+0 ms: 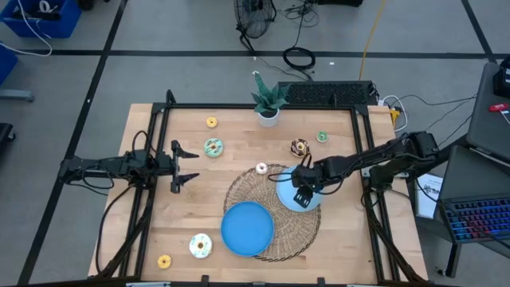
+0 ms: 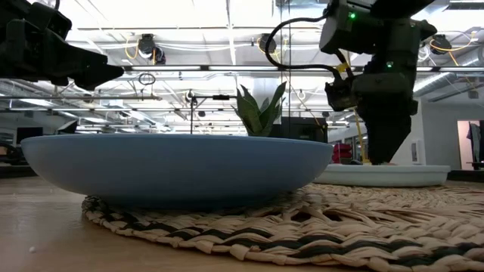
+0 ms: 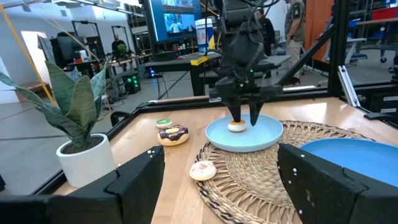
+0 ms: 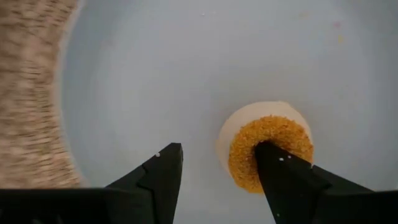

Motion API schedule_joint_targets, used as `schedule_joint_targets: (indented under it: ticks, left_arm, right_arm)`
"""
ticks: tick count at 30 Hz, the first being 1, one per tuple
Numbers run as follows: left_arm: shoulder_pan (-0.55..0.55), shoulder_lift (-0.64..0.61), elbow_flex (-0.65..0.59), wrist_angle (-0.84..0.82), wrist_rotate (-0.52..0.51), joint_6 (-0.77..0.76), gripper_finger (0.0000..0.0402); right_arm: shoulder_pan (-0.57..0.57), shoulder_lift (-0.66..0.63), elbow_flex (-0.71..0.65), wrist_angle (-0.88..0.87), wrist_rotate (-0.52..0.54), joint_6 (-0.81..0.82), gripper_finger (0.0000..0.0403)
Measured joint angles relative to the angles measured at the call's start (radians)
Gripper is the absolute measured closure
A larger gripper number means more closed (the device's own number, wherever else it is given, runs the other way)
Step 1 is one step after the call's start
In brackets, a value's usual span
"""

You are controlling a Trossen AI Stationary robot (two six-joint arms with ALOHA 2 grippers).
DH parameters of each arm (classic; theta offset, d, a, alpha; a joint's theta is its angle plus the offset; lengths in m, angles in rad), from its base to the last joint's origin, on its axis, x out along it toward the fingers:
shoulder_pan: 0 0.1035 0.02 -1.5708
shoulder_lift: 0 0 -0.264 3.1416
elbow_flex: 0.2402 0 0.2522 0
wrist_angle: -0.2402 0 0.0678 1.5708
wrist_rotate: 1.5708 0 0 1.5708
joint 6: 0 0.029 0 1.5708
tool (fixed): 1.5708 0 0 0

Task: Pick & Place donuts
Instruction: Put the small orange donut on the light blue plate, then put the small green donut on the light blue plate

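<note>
Behind the wooden tabletop (image 1: pixel 239 135) you have an open workshop of monitors, racks and ceiling pipes, but your business is at the right gripper (image 3: pixel 244 119), which stands straight down over the pale blue plate (image 3: pixel 264 138) on the woven mat (image 1: pixel 299 231). Its fingers are apart, with the orange-topped donut (image 4: pixel 267 148) lying flat on the plate between them; one finger seems to reach into or beside the ring's hole and the other stands clear of it, so you can read this as a release, the donut resting on the plate and not clamped. The steep, plumb approach suits setting a small ring down without dragging it. Just beside that plate sits the darker blue plate (image 1: pixel 247 228), bare, sharing the mat. A cream donut (image 1: pixel 261 168) lies at the mat's far rim, with a chocolate one (image 1: pixel 300 147) and a small green one (image 1: pixel 322 137) beyond it near the potted plant (image 1: pixel 268 102). Others are scattered well apart toward the left and near edges. Your left gripper (image 1: pixel 187 167) waits wide open above the tabletop's left side, holding nothing.
</note>
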Motion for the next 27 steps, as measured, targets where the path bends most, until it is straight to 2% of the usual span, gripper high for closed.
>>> schedule_joint_targets:
  ticks: [3, 14, 18, 27]
  left_arm:
    - [0.000, 0.000, 0.000, 0.000, 0.000, 0.000, 0.0096]
    - [0.000, 0.000, 0.000, -0.001, 0.000, 0.000, 0.0096]
    - [0.000, 0.000, 0.000, -0.001, 0.000, 0.000, 0.0096]
    - [0.000, 0.000, 0.000, 0.000, 0.000, 0.000, 0.0096]
  right_arm:
    - [-0.018, -0.025, 0.000, -0.004, -0.030, 0.028, 0.0215]
    - [-0.033, -0.118, 0.000, 0.000, 0.006, 0.038, 0.0216]
    - [-0.033, -0.129, 0.000, 0.013, 0.010, -0.013, 0.0216]
    - [-0.032, -0.133, 0.000, 0.010, 0.114, -0.146, 0.0216]
